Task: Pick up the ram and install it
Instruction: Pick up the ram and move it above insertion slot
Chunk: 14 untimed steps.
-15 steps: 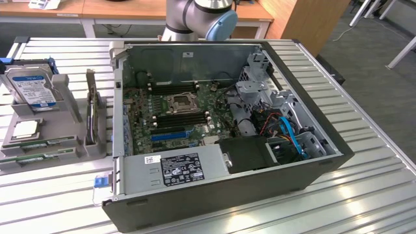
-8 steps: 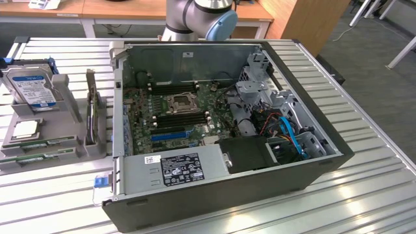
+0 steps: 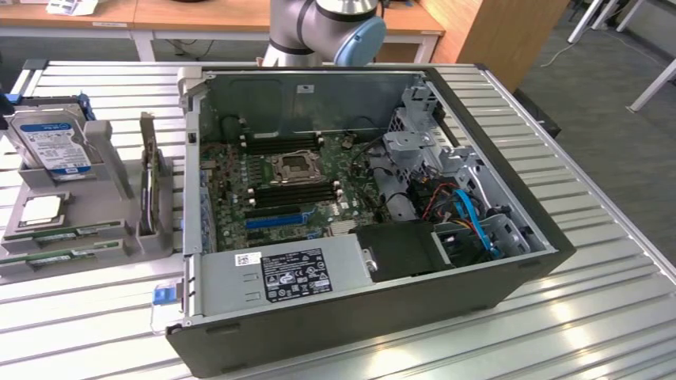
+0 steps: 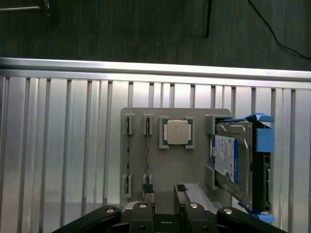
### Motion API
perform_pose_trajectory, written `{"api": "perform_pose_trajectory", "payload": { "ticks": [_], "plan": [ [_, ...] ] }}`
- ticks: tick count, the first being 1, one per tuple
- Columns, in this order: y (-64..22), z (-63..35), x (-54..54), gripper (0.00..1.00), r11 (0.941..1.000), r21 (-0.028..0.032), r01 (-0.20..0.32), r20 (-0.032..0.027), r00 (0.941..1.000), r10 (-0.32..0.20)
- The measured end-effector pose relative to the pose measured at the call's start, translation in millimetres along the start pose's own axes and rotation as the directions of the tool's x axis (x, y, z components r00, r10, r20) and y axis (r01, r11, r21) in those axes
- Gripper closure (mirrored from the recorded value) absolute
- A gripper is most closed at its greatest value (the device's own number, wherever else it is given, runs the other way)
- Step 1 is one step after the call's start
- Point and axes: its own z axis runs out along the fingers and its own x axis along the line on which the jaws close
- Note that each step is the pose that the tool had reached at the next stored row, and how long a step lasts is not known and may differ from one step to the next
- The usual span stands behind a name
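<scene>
Over the grey parts tray [image 4: 165,170] near the table's [image 3: 95,317] edge: gripper [image 4: 164,190] partly open, holding nothing. Ram [image 4: 147,155] stood upright on edge one slot in from the tray's edge, beside the CPU [image 4: 176,132], probably for an easy pinch; twin stick [image 4: 128,155] alongside. Hard drive [image 4: 226,158] propped at the opposite edge, blue-and-white label unreadable. Power-supply sticker [image 3: 296,273] in open computer case [image 3: 370,317] illegible.

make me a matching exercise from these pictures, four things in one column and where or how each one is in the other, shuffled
1 hard drive
2 power supply
3 processor chip
4 end effector

a open, holding nothing
b flat in a square recess of the grey holder
c inside the computer case
d leaning in the grey holder, blue label showing

Pairs: 1-d, 2-c, 3-b, 4-a
</scene>
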Motion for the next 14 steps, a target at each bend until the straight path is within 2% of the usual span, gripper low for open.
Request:
{"api": "perform_pose_trajectory", "payload": {
  "ticks": [14],
  "plan": [
    [-1.0,25.2,0.2,0.71,1.0,0.0,0.0,0.0,1.0,0.0]
  ]
}}
